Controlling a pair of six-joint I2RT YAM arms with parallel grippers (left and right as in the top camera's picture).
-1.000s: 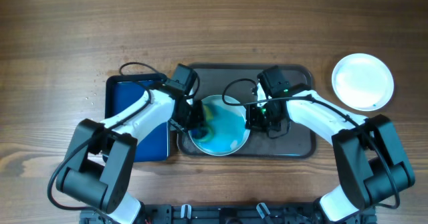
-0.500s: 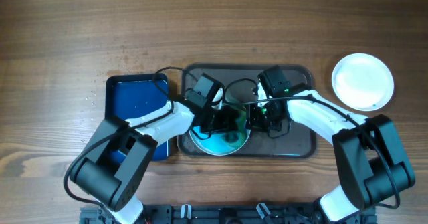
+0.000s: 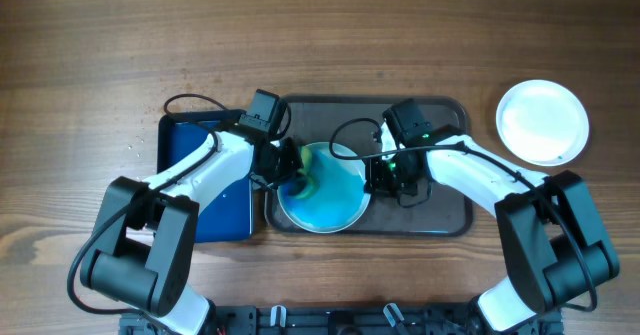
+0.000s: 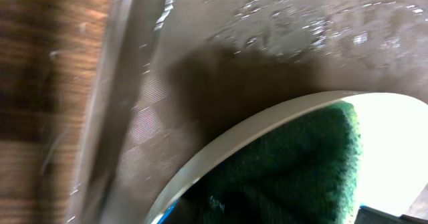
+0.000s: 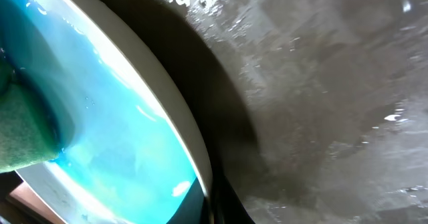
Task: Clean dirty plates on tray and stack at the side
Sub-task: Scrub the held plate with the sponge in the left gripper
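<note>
The dirty plate [image 3: 335, 203], awash with blue liquid, is seen from overhead on the left half of the tray [image 3: 445, 213]. A green sponge [image 3: 308, 183] is pinched by the left gripper [image 3: 290, 168] at the plate's left side. The right rim is clamped by the right gripper [image 3: 378, 175]. A clean white plate [image 3: 543, 122] is set well right of the tray. Left wrist: the sponge is shown inside the rim. Right wrist: blue liquid is pooled there, wet tray beside it.

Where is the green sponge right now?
Overhead view: the green sponge is on the left side of the plate, at the left gripper, inside the tray.
</note>
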